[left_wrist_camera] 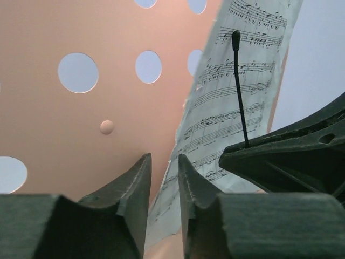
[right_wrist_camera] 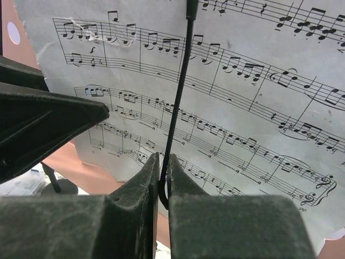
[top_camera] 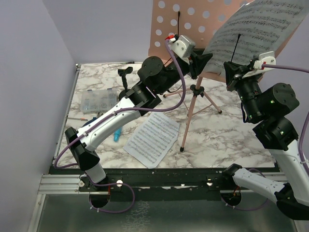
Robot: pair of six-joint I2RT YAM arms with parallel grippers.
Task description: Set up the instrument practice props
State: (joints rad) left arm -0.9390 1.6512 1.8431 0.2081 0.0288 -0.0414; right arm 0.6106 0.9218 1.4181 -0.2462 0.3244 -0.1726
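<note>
From above, the pink music stand [top_camera: 195, 20] is standing on the table, with a music sheet [top_camera: 256, 29] leaning against it.

At the left wrist, the left claw [left_wrist_camera: 164, 162] is sitting slightly parted by the sheet's edge, gripping nothing.

At the right wrist, the right claw [right_wrist_camera: 163, 162] is pinching the black wire [right_wrist_camera: 178, 91] across the sheet. The page is probably being pinned; next, a gentle release.

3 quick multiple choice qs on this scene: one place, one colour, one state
1. The loose sheet-music page lies: A on the table, B on the floor, C across the right arm.
2. The music stand's panel is: A blue, B pink, C green.
3. The right tool is: A wide open, B holding a microphone, C shut on a thin black wire.
Answers: A, it lies flat on the marble top; B, the punched panel is pink; C, it pinches the wire.
</note>
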